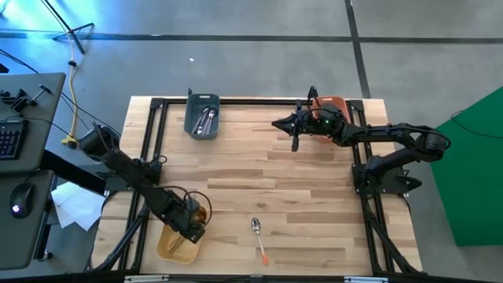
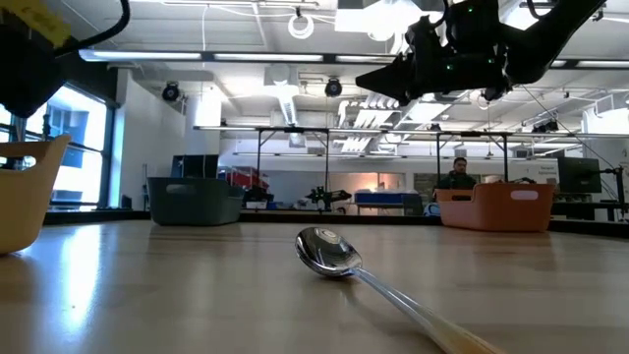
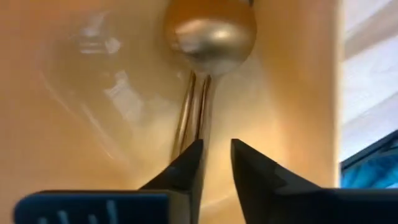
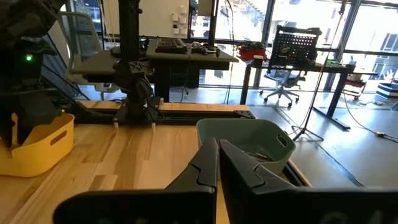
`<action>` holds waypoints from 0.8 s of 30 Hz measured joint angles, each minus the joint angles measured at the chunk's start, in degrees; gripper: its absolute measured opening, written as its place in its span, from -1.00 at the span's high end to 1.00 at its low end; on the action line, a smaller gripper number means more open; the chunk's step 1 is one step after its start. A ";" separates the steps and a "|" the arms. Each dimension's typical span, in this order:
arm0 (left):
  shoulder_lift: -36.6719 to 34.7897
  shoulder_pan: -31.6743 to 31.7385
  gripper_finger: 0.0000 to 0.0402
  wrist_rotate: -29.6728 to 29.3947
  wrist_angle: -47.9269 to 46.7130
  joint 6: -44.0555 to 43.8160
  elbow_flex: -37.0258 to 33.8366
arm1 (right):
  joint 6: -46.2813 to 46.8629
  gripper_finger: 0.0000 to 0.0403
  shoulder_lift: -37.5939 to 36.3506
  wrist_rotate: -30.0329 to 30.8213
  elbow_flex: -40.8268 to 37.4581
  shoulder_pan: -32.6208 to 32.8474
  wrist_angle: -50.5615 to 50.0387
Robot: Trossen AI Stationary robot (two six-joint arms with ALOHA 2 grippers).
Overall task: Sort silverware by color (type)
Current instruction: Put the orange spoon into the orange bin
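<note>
A gold spoon (image 3: 210,28) lies inside the yellow bin (image 1: 179,240) at the table's near left. Its bowl points away from my left gripper (image 3: 216,155). That gripper reaches down into the bin with its fingers a little apart, partway along the handle. A silver spoon with an orange handle (image 1: 258,234) lies flat on the table near the front edge, and the low view shows its bowl (image 2: 329,251) close up. My right gripper (image 1: 277,124) hovers level above the far middle of the table, shut on nothing (image 4: 219,146). My left gripper comes at the gold spoon from above, along its handle. The handle's middle sits right at the fingertips, which stand apart. Whether a finger touches the handle I cannot tell. The spoon rests on the yellow bin's inner surface.
A grey bin (image 1: 202,116) holding some silverware stands at the far edge, left of centre. An orange bin (image 1: 333,104) sits at the far right, under my right arm. The wooden tabletop (image 1: 314,204) stretches between the bins. A person (image 2: 457,175) sits in the room beyond.
</note>
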 joint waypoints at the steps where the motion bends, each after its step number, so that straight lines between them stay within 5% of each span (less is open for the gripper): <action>1: -0.88 0.15 0.60 -0.11 -0.32 0.03 -0.05 | -0.02 1.00 0.00 0.00 0.00 0.00 0.00; 6: -6.67 1.87 0.35 -1.24 -0.80 3.74 0.00 | 2.36 1.00 0.00 -0.06 0.00 0.00 -0.16; 9: -11.14 3.08 0.28 -10.13 -0.83 12.17 0.00 | 6.38 1.00 0.04 -2.03 0.00 0.00 -1.01; 12: -15.71 5.17 0.35 -18.94 -0.97 24.17 0.00 | 7.90 1.00 0.02 -3.39 0.04 0.38 -0.91; 16: -21.17 10.49 0.59 -22.72 0.92 40.61 -1.12 | 8.94 1.00 -0.02 -0.53 0.07 3.04 -1.27; 19: -24.40 15.17 0.80 -19.43 9.09 51.32 -5.58 | 8.65 1.00 -0.04 4.62 1.14 6.94 -4.97; 24: -25.82 22.12 0.97 -0.92 22.53 60.03 -14.69 | 6.42 1.00 -0.04 18.09 6.52 15.42 -18.45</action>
